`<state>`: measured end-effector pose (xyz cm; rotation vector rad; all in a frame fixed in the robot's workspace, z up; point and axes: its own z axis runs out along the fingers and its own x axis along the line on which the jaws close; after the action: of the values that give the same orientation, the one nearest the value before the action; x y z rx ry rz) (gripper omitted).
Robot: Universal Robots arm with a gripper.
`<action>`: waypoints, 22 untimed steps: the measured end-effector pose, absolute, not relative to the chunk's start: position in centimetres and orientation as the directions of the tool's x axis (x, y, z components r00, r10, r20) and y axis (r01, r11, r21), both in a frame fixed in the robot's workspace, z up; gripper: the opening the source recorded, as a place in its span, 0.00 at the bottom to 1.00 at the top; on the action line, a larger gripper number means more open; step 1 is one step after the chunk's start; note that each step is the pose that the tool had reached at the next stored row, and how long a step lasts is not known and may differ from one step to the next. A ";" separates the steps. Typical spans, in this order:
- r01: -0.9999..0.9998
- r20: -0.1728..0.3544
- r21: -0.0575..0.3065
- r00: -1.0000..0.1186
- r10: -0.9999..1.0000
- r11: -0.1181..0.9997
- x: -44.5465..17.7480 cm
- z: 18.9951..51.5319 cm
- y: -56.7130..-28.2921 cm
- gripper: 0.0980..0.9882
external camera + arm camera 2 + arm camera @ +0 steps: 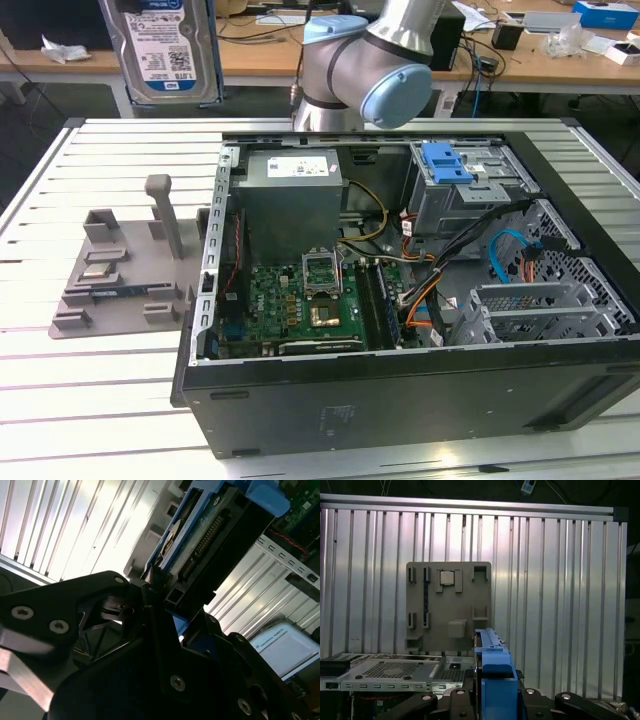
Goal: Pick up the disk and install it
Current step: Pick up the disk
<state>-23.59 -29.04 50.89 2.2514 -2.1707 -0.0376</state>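
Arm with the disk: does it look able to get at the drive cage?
Likely yes. The gripper is shut on the disk, held clear of the case. The case lies open and nothing sits over the cage; black cables cross just by it and might snag.

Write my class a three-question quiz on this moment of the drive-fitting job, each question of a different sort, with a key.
1. True or false: the disk sits inside the computer case.
2. Multiple choice: what colour is the carrier frame round the disk's edges? A red, B blue, C green.
3. Fill in: the gripper is shut on the ____.

Key:
1. False. In the exterior view it is held up in the air, outside the case.
2. B.
3. disk.
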 end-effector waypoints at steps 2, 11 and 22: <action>-0.999 -0.008 0.027 0.036 -0.999 -0.037 -22.4 50.9 -29.0 0.30; -0.999 -0.008 0.027 0.036 -0.999 -0.037 -18.8 50.9 -29.0 0.30; -0.999 -0.008 0.027 0.036 -0.999 -0.037 -15.0 50.9 -29.0 0.30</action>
<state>-14.96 -29.05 50.89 2.2512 -2.1703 -0.0383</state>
